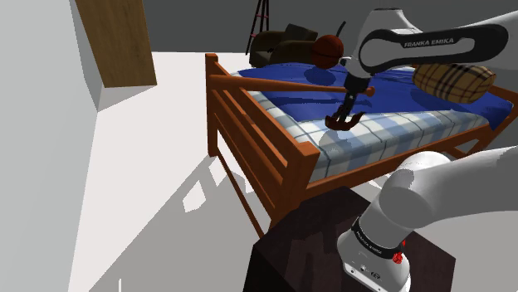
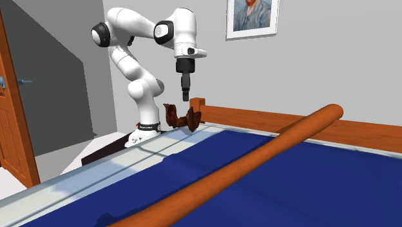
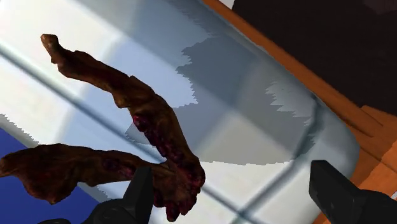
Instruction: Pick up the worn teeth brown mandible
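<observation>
A dark brown V-shaped mandible (image 3: 127,146) lies on the checked sheet near the foot corner of the bed (image 1: 274,133). In the shoulder view the mandible (image 1: 342,123) sits just under my black gripper (image 1: 349,106). From the second exterior view, the gripper (image 2: 185,97) hangs a short way above the mandible (image 2: 182,117) without touching it. In the wrist view my gripper (image 3: 242,197) is open. The joined end of the jawbone lies at one fingertip (image 3: 141,191); the other fingertip (image 3: 340,191) stands far off over bare sheet.
A blue blanket (image 2: 290,180) covers most of the bed. A long wooden rod (image 2: 258,161) lies across it. A plaid pillow (image 1: 452,80) and a brown ball (image 1: 329,50) rest farther up. The orange wooden bed frame (image 3: 356,127) runs close by the gripper.
</observation>
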{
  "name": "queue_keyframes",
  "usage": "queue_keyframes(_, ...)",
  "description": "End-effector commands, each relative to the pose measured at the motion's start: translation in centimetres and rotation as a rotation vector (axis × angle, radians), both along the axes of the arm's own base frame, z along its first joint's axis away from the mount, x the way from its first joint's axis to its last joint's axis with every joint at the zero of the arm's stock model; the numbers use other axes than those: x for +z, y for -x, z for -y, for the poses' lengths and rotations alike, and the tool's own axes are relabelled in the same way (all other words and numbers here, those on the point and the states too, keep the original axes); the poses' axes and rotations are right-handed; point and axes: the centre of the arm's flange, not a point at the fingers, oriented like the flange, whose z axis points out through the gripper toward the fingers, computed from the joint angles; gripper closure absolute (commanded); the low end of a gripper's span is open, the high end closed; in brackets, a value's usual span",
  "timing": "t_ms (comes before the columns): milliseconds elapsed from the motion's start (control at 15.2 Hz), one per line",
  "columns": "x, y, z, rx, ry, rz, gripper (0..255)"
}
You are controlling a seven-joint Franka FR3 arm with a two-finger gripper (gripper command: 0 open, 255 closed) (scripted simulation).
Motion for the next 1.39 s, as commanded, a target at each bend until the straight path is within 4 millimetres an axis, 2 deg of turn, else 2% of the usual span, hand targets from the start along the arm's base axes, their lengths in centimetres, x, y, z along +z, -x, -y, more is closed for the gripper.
queue_keyframes(0,-1.2,-0.2,2.2,0.055,0.01,0.007,0)
queue_keyframes(198,-2.6,-0.7,5.3,0.124,0.022,0.016,0)
queue_keyframes(660,-6.3,-0.7,5.3,0.124,0.022,0.016,0)
queue_keyframes(792,-6.6,-0.7,5.3,0.124,0.022,0.016,0)
queue_keyframes(858,-6.6,-0.6,5.3,0.124,0.022,0.016,255)
queue_keyframes(1320,-6.7,-0.7,5.4,0.124,0.022,0.016,255)
